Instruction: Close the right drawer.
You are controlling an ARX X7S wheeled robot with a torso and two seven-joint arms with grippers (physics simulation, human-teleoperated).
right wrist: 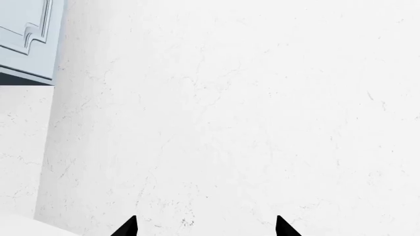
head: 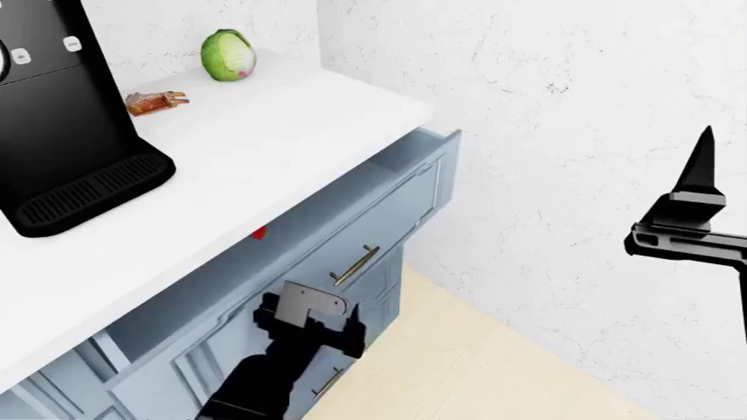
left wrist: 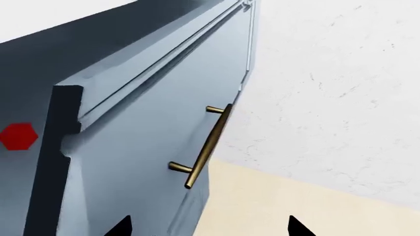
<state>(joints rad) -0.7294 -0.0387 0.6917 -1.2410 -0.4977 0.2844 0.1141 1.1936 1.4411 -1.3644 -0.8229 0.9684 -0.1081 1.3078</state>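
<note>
The wide pale blue-grey right drawer point(head: 386, 197) with a framed panel front is standing pulled out from under the white bench point(head: 268, 140), at the bench's corner nearest the white speckled wall point(head: 561, 131). Its slim brass bar handle point(head: 353, 265) is sitting on the panel front, below the bench edge. A small red mark point(head: 258, 233) is showing inside the drawer opening, just under the bench edge.

The left end effector point(head: 313, 317), black with a grey block, is hovering in front of the drawer front, just below the handle and apart from it. In the left wrist view its two dark fingertips point(left wrist: 121, 227) are standing well apart, with the drawer point(left wrist: 151, 123) and brass handle point(left wrist: 204, 146) ahead of them, nothing between them.

The right end effector point(head: 701, 175) is hanging away from the bench, out by the wall. In its wrist view the two fingertips point(right wrist: 128, 227) are spread apart, facing bare wall point(right wrist: 229, 123).

On the bench, away from the drawer, a black coffee machine point(head: 65, 114), a green round cabbage point(head: 227, 55) and a small brown packet point(head: 156, 102) are sitting.

The floor point(head: 467, 367) below the drawer is pale cream.
</note>
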